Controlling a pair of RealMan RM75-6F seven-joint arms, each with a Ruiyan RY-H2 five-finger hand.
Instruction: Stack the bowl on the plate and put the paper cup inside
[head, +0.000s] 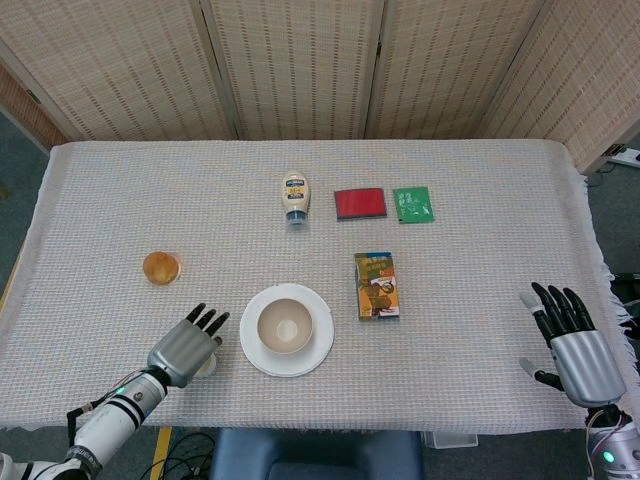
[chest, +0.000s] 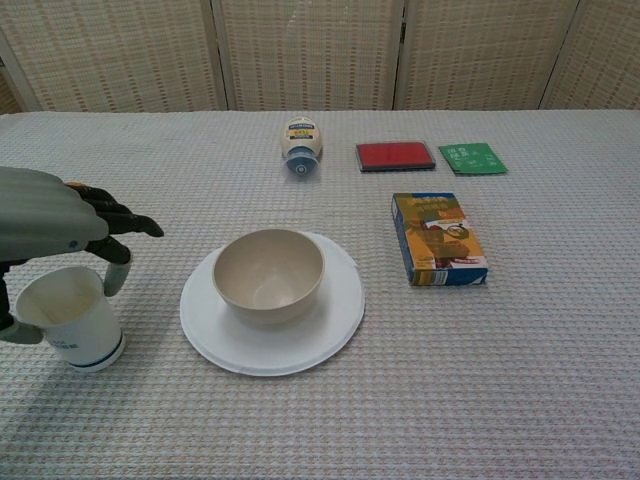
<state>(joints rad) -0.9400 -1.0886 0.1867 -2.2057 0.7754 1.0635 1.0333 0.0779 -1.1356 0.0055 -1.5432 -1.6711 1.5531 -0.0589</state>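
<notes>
A beige bowl stands upright on the white plate near the table's front. Left of the plate stands a white paper cup with a blue band, leaning slightly; in the head view only a sliver of the cup shows under the hand. My left hand hovers over the cup, pinching it between the thumb on its left side and one bent finger at its right rim, while the other fingers stretch forward. My right hand hovers open at the table's right edge, holding nothing.
A mayonnaise bottle lies at the back centre, with a red case and a green packet to its right. A snack box lies right of the plate. A small round bun sits at the left.
</notes>
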